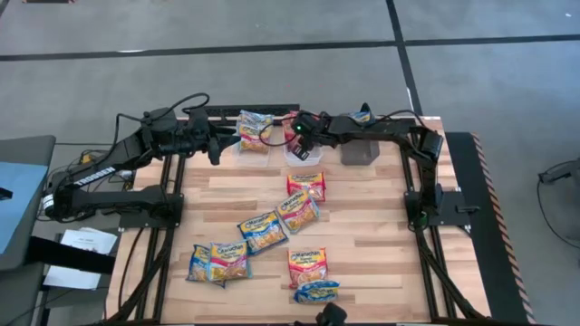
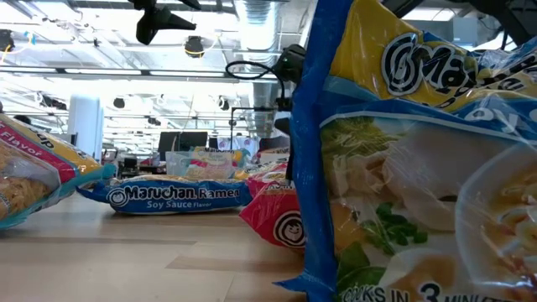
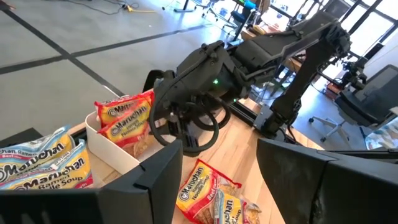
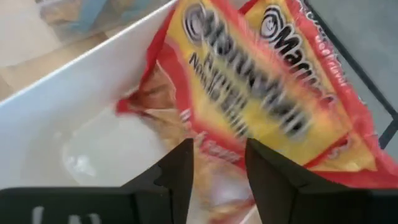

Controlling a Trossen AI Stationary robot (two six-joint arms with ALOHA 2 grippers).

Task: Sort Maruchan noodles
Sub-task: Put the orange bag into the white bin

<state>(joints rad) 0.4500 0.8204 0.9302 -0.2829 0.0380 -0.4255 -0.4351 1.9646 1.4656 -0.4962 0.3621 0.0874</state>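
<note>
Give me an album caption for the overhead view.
Right gripper drops a red packet into the white bin.

A large open lab or office floor is showing: ceiling ducts [image 2: 252, 17] running overhead, monitors [image 2: 180, 141] sitting at 12 o'clock beyond the wooden table [image 1: 362, 226], office chair [image 3: 357, 102] standing by

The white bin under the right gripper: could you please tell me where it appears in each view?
High view: white bin at the table's top edge, between the clear bin and grey bin, under the right gripper.
Low view: not made out behind the blue-trimmed packet.
Left wrist view: lower left, holding red-trimmed Maruchan packets.
Right wrist view: its white wall fills the left.
Shared landmark: the right gripper above it.
</note>
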